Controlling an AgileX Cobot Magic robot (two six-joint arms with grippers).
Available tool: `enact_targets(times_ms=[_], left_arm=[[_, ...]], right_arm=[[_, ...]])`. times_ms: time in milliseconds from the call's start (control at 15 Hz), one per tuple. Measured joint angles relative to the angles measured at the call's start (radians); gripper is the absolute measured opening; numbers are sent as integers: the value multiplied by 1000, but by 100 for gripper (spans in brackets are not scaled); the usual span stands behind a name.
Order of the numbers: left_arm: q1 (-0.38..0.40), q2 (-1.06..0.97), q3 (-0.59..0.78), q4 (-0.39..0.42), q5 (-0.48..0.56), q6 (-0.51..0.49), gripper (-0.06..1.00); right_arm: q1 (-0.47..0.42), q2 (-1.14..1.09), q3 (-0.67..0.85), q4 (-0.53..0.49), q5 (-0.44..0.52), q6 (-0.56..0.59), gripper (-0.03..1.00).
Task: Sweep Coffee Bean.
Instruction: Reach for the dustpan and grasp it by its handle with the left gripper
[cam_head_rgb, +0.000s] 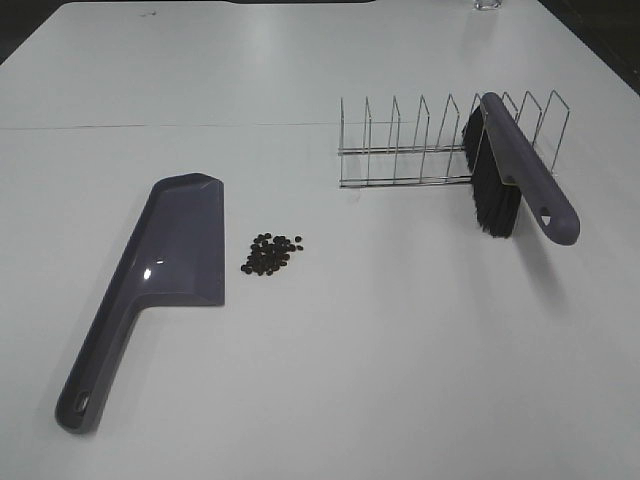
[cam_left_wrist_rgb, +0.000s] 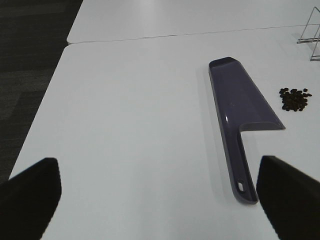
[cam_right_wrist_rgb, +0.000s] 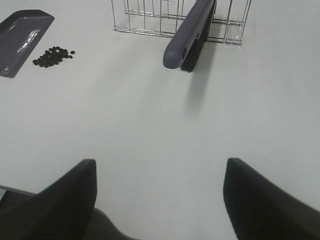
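Observation:
A small cluster of dark coffee beans lies on the white table, just right of a purple dustpan that lies flat with its handle toward the front. The beans also show in the left wrist view and the right wrist view. A purple brush with black bristles rests in a wire rack at the back right. Neither gripper shows in the exterior view. My left gripper is open and empty, short of the dustpan handle. My right gripper is open and empty, short of the brush.
The white table has a seam line across its back part. A clear glass object stands at the far edge. The table's left edge and dark floor show in the left wrist view.

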Motion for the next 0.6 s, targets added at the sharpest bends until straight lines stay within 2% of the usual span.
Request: enact_targets(times_ms=[600], left_arm=[[0, 0, 0, 0, 0, 0, 99]], right_arm=[[0, 0, 0, 0, 0, 0, 63]])
